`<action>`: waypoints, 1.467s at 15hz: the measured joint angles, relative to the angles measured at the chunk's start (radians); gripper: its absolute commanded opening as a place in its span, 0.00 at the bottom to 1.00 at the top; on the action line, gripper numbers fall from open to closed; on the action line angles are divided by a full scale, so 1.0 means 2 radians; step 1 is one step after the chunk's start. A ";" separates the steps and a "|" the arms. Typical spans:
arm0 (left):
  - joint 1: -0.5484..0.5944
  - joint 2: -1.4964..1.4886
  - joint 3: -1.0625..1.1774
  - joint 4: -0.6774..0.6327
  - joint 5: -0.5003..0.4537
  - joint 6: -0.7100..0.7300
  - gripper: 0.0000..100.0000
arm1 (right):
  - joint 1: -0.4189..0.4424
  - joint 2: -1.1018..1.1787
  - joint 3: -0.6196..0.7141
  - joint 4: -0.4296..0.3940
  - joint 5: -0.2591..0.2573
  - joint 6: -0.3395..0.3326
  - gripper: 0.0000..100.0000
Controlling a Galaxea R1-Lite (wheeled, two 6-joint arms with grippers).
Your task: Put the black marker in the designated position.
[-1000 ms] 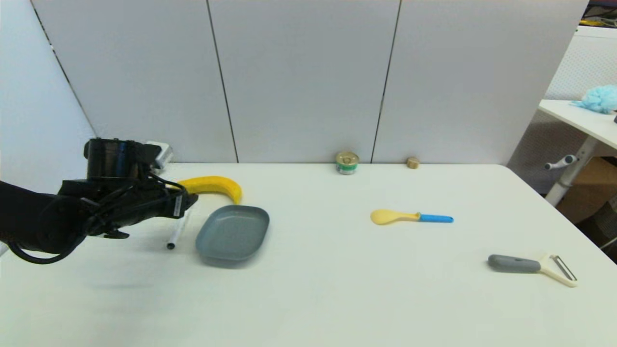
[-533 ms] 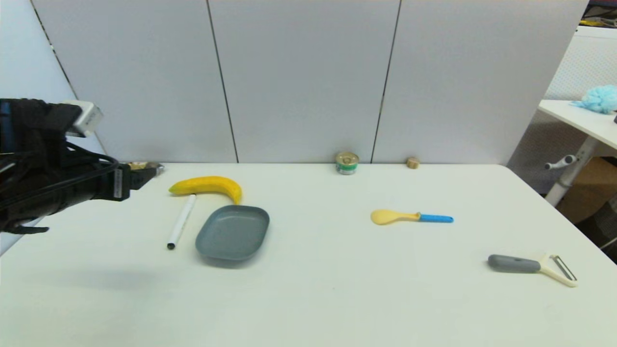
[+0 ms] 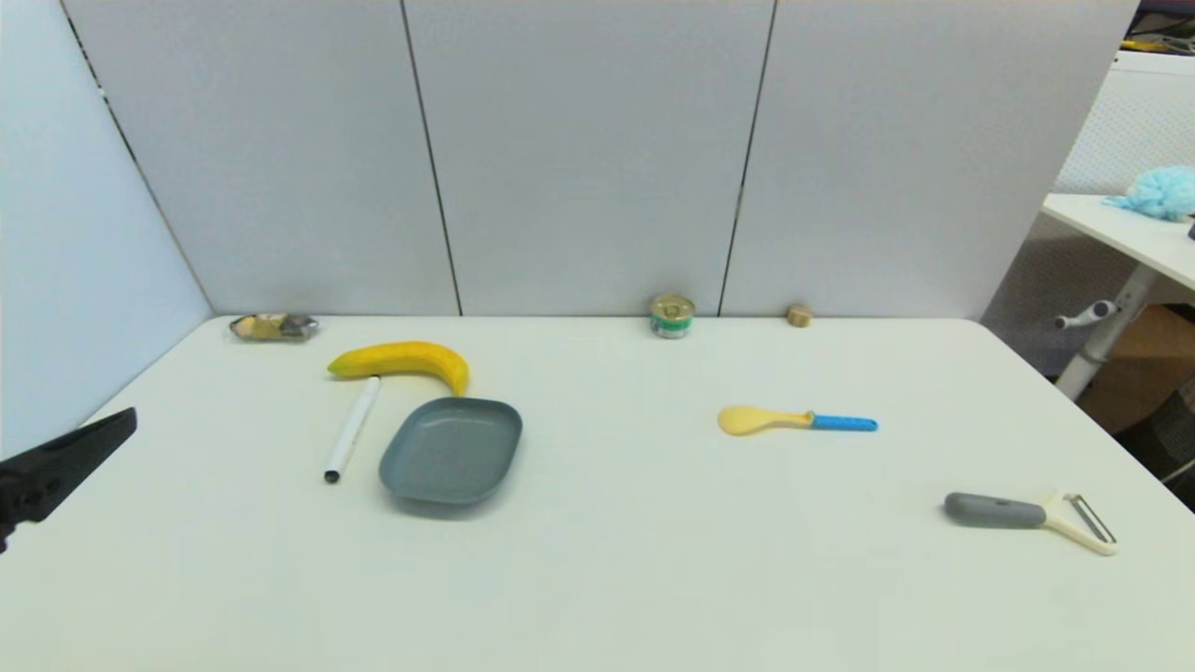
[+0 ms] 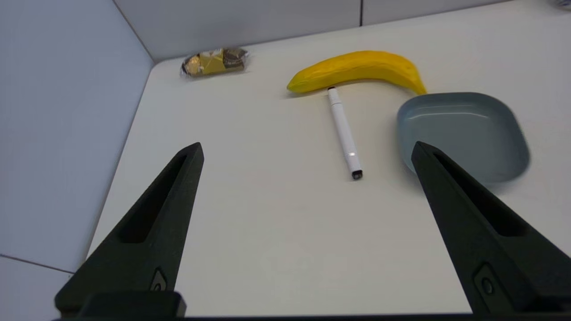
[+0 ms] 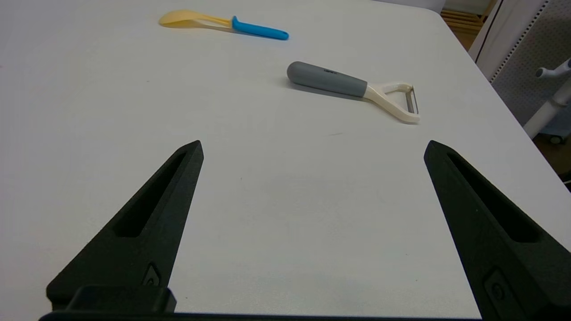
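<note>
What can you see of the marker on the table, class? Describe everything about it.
The marker is a slim, straight white pen, plastic by its look, with a small black end towards the robot. It lies flat on the white table, between the banana and the table's near edge, beside the grey tray but apart from it. Its far end reaches the banana; whether they touch cannot be told. Nothing holds it: the left gripper is open, well short of it.
</note>
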 measured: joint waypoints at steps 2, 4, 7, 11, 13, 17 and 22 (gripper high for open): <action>-0.001 -0.070 0.034 0.002 -0.020 0.004 1.00 | 0.000 0.000 0.000 0.000 0.000 0.000 1.00; -0.001 -0.130 0.068 0.002 -0.031 0.009 1.00 | 0.000 0.000 0.000 0.000 0.000 0.000 1.00; 0.000 -0.208 0.116 0.004 -0.033 0.018 1.00 | 0.000 0.000 0.000 0.000 0.000 0.000 1.00; 0.001 -0.267 0.192 -0.014 -0.032 0.015 1.00 | 0.000 0.000 0.000 0.000 0.000 0.000 1.00; 0.008 -0.277 0.203 -0.025 -0.033 0.015 1.00 | 0.000 0.000 0.000 0.000 0.000 0.000 1.00; 0.024 -0.301 0.240 -0.039 -0.034 0.014 1.00 | 0.000 0.000 0.000 0.000 0.000 0.000 1.00; 0.034 -0.389 0.307 -0.024 -0.042 0.012 1.00 | 0.000 0.000 0.000 0.000 0.000 0.000 1.00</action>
